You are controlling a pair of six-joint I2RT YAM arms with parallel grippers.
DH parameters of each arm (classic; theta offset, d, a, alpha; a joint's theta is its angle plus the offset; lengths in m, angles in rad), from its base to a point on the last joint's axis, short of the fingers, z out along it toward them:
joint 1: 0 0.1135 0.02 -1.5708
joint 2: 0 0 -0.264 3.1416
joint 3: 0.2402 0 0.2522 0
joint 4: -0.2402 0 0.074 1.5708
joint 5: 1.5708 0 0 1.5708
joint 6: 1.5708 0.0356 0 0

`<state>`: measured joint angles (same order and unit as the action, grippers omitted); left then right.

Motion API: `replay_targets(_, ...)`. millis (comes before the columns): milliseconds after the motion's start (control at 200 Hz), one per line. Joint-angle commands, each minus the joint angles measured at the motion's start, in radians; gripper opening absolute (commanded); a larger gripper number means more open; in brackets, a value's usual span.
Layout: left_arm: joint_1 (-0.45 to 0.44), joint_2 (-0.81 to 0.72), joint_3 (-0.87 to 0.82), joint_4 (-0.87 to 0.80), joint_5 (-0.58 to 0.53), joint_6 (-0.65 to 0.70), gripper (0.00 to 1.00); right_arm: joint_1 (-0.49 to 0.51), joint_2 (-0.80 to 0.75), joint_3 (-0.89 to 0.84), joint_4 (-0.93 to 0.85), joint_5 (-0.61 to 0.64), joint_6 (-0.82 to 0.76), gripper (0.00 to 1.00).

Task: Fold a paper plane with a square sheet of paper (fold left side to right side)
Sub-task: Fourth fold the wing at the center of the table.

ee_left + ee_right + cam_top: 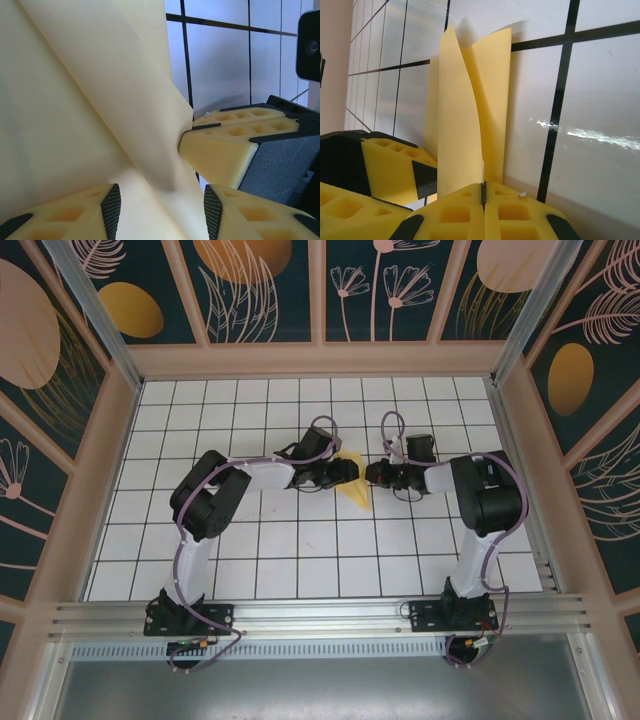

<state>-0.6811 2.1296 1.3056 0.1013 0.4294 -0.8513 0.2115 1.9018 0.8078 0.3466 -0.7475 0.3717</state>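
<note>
Closest to my lens is the right gripper point(483, 192). Its two yellow fingers are clenched together, with an upright flap of the sheet of paper point(457, 125) caught in the seam between them.

Pulling back to the overhead view, the white grid table point(300, 550) lies under the paper and spreads out on every side of it. The left arm point(215, 495) reaches in to the paper from its left and the right arm point(485, 490) from its right, so the two wrists meet nose to nose over it. Both arm bases stand well back on the near side of the paper.

From above, the paper is a small yellow pointed shape, partly hidden under the two wrists. Its narrow end lies on the side toward the bases. Up close it is partly folded. One layer lies flat on the tiles and two flaps stand up from it, the taller one being the flap the right gripper has pinched.

The left gripper point(159, 210) is at the paper's left side. Its fingers point(112, 210) stand apart, released, and a raised fold of the paper runs through the gap between them. I cannot tell whether either black pad touches the fold.
</note>
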Motion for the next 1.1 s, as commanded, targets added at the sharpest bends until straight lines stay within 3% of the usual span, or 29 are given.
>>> replay_targets(0,-0.004,0.063,-0.011,-0.077,-0.056,0.006,0.51,0.015,0.023,0.023,-0.029,0.017,-0.030,0.01)
replay_targets(380,-0.003,0.037,-0.013,-0.084,-0.060,0.016,0.51,0.033,0.039,0.043,-0.135,0.085,-0.052,0.01)
replay_targets(836,0.018,-0.129,0.007,-0.145,-0.078,0.072,0.54,0.056,0.071,0.070,-0.233,0.145,-0.066,0.02)
replay_targets(1096,0.021,-0.020,0.123,-0.134,0.004,0.066,0.43,0.066,0.079,0.080,-0.240,0.150,-0.072,0.02)
